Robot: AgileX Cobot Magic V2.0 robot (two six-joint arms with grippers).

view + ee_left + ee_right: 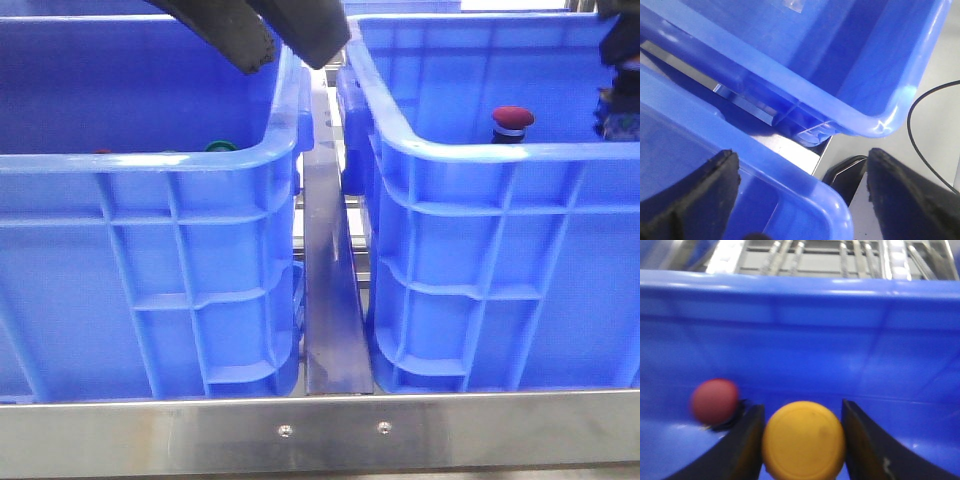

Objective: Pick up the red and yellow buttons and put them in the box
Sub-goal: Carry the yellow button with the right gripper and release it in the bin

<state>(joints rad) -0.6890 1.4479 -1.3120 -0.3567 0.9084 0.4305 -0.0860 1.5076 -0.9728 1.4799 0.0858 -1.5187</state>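
Observation:
The yellow button (804,439) fills the gap between the fingers of my right gripper (803,426), which is shut on its round cap, low inside the right blue box (805,335). Beside one finger stands the red button (715,401), apart from the yellow one. In the front view the red button (512,120) stands upright in the right box (480,150); the yellow one shows above its wall. My right gripper (620,75) shows only as a dark shape at the edge. My left gripper (800,167) hangs open and empty above a crate's rim corner (805,185), high at the front (270,35).
A second blue crate (150,160) stands on the left, with a green cap (220,146) peeking over its near rim. A metal divider (330,280) runs between the two crates and a metal rail (330,430) crosses in front. A black cable (920,145) lies outside the crates.

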